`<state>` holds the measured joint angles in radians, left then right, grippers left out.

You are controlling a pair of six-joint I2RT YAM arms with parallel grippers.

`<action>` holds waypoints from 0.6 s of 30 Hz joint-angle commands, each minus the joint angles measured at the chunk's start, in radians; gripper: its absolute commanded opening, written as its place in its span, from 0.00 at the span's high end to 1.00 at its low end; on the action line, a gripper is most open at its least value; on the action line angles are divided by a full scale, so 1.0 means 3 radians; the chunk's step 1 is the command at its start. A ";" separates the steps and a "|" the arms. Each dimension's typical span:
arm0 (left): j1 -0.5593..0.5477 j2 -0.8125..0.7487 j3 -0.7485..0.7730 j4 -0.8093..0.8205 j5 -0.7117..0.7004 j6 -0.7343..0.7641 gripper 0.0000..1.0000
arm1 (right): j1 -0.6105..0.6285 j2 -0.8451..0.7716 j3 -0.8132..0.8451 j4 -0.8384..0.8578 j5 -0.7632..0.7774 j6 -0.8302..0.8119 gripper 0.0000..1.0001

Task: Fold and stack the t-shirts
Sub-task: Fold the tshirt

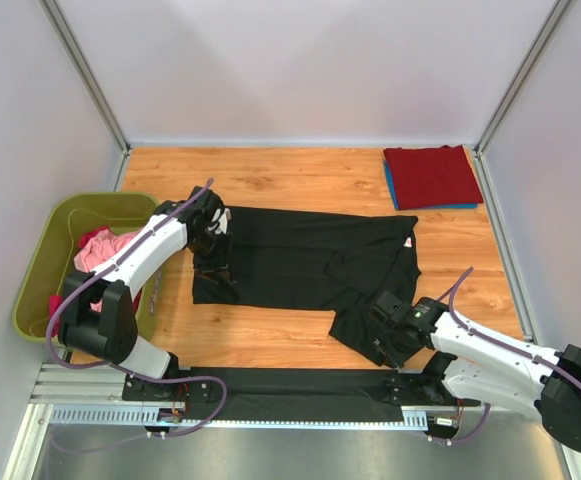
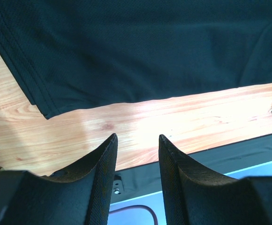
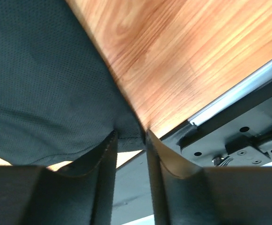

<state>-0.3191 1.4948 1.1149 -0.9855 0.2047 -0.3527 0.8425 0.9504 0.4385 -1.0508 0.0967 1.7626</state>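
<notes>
one olive bin [image 1: 40, 270] left of wide left claw [image 2: 138, 138], pink shirts [image 1: 105, 250] inside half hidden, right claw [image 3: 131, 133] closing on black t-shirt [image 1: 300, 260]

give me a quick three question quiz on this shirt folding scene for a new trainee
1. True or false: the left arm's jaws stand open with nothing between them.
2. Which lies on top of the pile at the far right corner of the table? A. dark red t-shirt B. blue t-shirt C. pink t-shirt
3. Fill in: a corner of the black t-shirt sits between the ___ arm's jaws.

Key: 1 true; 2 A; 3 right
</notes>
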 commanded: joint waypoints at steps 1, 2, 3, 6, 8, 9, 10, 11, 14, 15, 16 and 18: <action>0.0005 0.0028 0.0103 0.0008 0.0013 0.0046 0.52 | 0.0050 0.0053 -0.0020 0.0072 0.0143 0.0163 0.72; 0.0005 0.0028 0.0098 0.0018 0.0013 0.0025 0.52 | 0.0055 0.0058 -0.0030 0.0016 0.0148 0.0174 0.79; 0.0005 0.0033 0.0113 0.0008 -0.0007 0.0000 0.52 | 0.0065 0.0048 -0.0030 -0.0020 0.0158 0.0209 0.83; 0.0010 0.0044 0.0220 -0.0099 -0.0298 -0.0250 0.51 | 0.0076 -0.0059 -0.0005 -0.0158 0.0214 0.0265 1.00; 0.0015 0.0033 0.0318 -0.0217 -0.0395 -0.0450 0.50 | 0.0076 -0.0141 0.0046 -0.0301 0.0275 0.0281 1.00; 0.0026 0.0033 0.0430 -0.0263 -0.0386 -0.0526 0.50 | 0.0076 -0.0222 0.0077 -0.0352 0.0301 0.0286 1.00; 0.0031 0.0028 0.0466 -0.0314 -0.0330 -0.0664 0.50 | 0.0081 -0.0268 0.0174 -0.0403 0.0332 0.0286 1.00; 0.0036 0.0013 0.0497 -0.0320 -0.0213 -0.0736 0.50 | 0.0071 -0.0294 0.0220 -0.0480 0.0393 0.0286 1.00; 0.0036 -0.0104 0.0548 -0.0289 -0.0146 -0.1186 0.52 | 0.0070 -0.0346 0.0425 -0.0511 0.0505 0.0266 1.00; 0.0061 -0.0140 0.0523 -0.0243 -0.0110 -0.1288 0.53 | 0.0070 -0.0341 0.0481 -0.0481 0.0531 0.0235 1.00; 0.0082 -0.0206 0.0513 -0.0182 -0.0064 -0.1522 0.55 | 0.0070 -0.0315 0.0527 -0.0445 0.0562 0.0205 1.00; 0.0158 -0.0242 0.0457 -0.0141 0.0039 -0.1799 0.56 | 0.0060 -0.0254 0.0685 -0.0348 0.0634 0.0113 1.00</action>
<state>-0.2981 1.4773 1.2518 -1.0466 0.1627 -0.6952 0.8570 0.8650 0.5720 -1.1675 0.1997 1.8050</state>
